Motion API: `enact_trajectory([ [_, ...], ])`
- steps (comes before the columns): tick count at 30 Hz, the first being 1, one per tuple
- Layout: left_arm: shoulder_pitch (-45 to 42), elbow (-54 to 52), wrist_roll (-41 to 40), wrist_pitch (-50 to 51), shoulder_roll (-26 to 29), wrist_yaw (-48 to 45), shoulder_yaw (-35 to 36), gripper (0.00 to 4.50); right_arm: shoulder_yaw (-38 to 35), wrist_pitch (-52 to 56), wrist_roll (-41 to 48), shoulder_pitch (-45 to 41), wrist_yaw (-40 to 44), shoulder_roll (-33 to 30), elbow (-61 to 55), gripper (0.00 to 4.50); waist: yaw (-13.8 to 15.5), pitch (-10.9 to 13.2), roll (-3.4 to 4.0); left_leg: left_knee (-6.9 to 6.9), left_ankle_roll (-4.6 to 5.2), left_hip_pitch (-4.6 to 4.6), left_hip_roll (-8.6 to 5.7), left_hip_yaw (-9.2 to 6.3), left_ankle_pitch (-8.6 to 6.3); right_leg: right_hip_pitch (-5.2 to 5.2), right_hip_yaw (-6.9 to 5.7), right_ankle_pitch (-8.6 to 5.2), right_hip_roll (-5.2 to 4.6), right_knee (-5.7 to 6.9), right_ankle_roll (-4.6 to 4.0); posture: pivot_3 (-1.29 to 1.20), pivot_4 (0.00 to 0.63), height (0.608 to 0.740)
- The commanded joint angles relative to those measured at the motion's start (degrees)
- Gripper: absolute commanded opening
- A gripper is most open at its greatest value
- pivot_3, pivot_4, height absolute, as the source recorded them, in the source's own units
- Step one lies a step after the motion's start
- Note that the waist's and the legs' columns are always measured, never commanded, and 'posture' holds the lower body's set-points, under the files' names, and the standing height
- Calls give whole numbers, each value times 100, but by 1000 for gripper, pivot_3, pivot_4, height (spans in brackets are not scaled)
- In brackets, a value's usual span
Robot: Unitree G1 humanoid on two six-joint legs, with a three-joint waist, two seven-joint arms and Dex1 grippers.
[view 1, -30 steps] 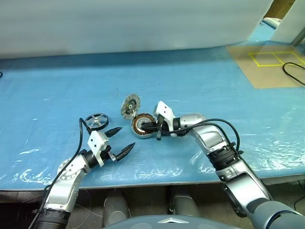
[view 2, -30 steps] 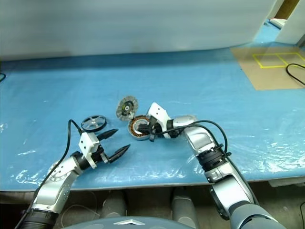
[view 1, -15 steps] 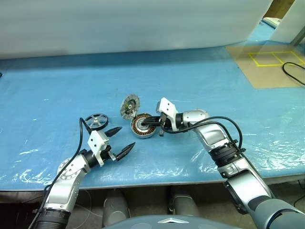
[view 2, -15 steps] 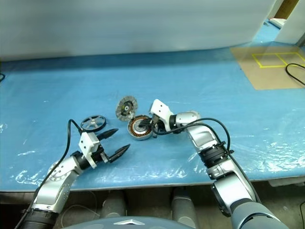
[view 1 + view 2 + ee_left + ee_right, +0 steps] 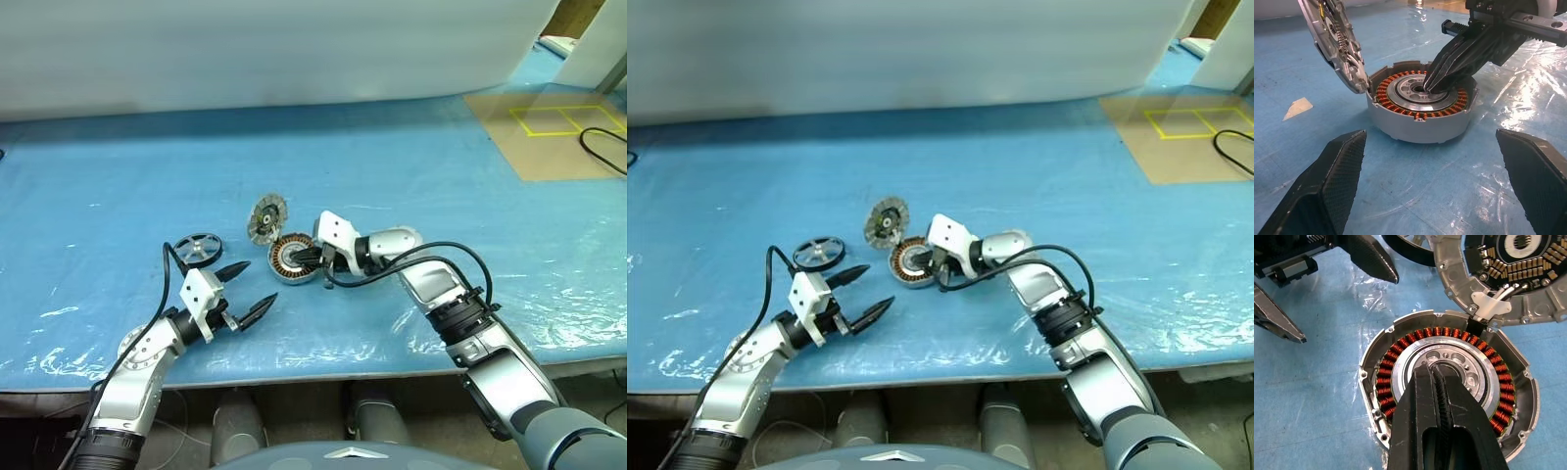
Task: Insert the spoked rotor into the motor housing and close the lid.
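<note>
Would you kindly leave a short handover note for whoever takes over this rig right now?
Right tool: shut, tips poked into the centre of the motor housing, holding nothing.
Left tool: open, empty, hovering near the housing.
Spoked rotor: flat on the blue sheet, to the left of the housing.
Lid: tilted up, hinged at the housing's far edge.
Done: lid stands open.
Left: pick up the rotor, seat it in the housing, close the lid.

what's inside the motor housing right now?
Inside the motor housing: a ring of copper windings round a silver hub, with the shut right gripper poking into the centre hole. The hole's bottom is hidden.
</note>
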Motion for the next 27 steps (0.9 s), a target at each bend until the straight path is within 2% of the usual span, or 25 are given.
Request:
enact_trajectory([
  [1, -2, -129, -59, -12, 38, -27, 20, 4500, 151, -55, -143, -193, -28, 98, -96, 36, -2, 0, 0, 0, 0, 1, 0, 0, 0, 0, 0, 0, 0, 1, 0, 0, 150, 740],
  [8, 38, -166, -47, -5, 32, 1, 19, 4500, -253, 533, 344, -356, 101, 331, -105, 36, 5, 0, 0, -1, 0, -2, 0, 0, 0, -1, 0, 0, 0, -2, 0, 0, 150, 740],
  [27, 43, -161, -46, 14, 24, 4, 6, 4500, -74, 98, -68, -434, 49, 120, 221, 36, 6, 0, 0, 1, 0, -2, 0, 0, 0, -1, 0, 0, 0, 1, 0, 0, 150, 740],
])
